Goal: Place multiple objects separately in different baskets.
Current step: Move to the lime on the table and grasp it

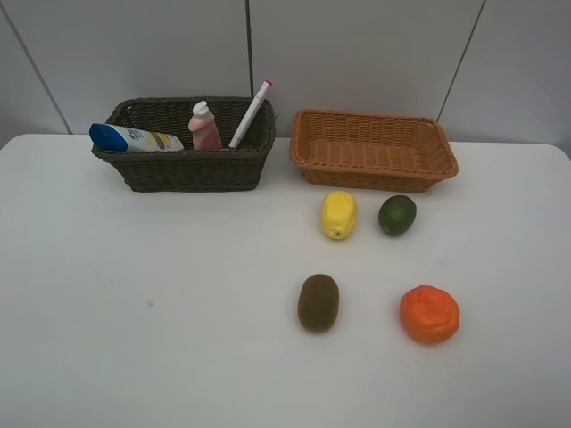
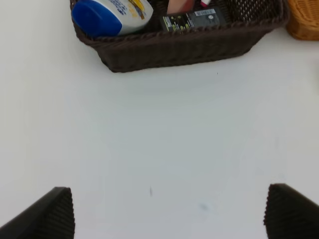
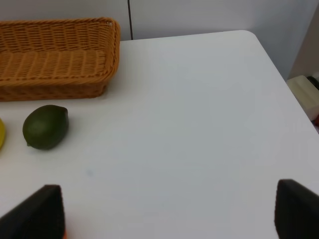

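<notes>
The dark brown basket (image 1: 187, 165) holds a white blue-capped bottle (image 1: 134, 138), a pink bottle (image 1: 204, 127) and a white red-tipped marker (image 1: 251, 114) leaning on its rim. A dark labelled bottle (image 2: 192, 20) lies inside it in the left wrist view. The light orange-tan basket (image 1: 375, 150) holds nothing. In front of it on the table lie a yellow lemon (image 1: 338, 215), a green lime (image 1: 397, 215), a brown kiwi (image 1: 318, 302) and an orange fruit (image 1: 429, 314). My left gripper (image 2: 169, 214) is open over bare table before the dark basket (image 2: 184, 47). My right gripper (image 3: 164, 214) is open, right of the lime (image 3: 46, 127).
The white table (image 1: 134, 312) ends at a grey panelled wall behind the baskets. Its right edge and rounded back corner (image 3: 254, 40) show in the right wrist view. Neither arm shows in the exterior high view.
</notes>
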You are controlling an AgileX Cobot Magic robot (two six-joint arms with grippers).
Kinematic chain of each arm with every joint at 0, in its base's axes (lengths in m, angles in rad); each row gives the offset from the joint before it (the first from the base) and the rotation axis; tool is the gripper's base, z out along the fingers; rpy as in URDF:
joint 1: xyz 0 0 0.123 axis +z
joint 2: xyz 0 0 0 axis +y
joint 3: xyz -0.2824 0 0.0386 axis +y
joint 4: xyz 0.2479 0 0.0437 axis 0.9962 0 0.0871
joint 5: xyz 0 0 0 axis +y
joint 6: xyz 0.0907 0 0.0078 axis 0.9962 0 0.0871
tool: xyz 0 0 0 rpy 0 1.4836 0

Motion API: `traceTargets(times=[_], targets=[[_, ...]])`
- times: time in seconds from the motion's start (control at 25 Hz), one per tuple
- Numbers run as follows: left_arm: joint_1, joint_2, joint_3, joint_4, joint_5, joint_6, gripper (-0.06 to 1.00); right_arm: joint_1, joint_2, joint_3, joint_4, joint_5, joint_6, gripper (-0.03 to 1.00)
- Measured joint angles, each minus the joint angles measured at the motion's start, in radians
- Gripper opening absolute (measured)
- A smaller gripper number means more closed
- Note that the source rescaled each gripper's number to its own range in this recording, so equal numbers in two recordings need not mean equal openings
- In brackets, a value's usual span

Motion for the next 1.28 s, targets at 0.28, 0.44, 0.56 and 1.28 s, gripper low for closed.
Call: traceTargets(times=[0.28, 0.44, 0.56, 1.28], targets=[[0.000, -0.433, 0.155, -0.003, 0.198, 0.021, 1.00, 0.000, 0.000, 0.000, 0.000, 0.000, 0.000, 1.00], [0.000, -0.599, 0.189, -0.008, 0.249, 0.041, 1.00, 0.000, 0.000, 0.000, 0.000, 0.000, 0.000, 1.00], [0.000, -0.639, 0.191, -0.017, 0.259, 0.058, 1.00, 0.000, 0.000, 0.000, 0.000, 0.000, 0.000, 1.00], [0.022, -0.640, 0.209, -0.041, 0.237, 0.149, 1.00, 0.000, 0.000, 0.000, 0.000, 0.000, 0.000, 1.00]])
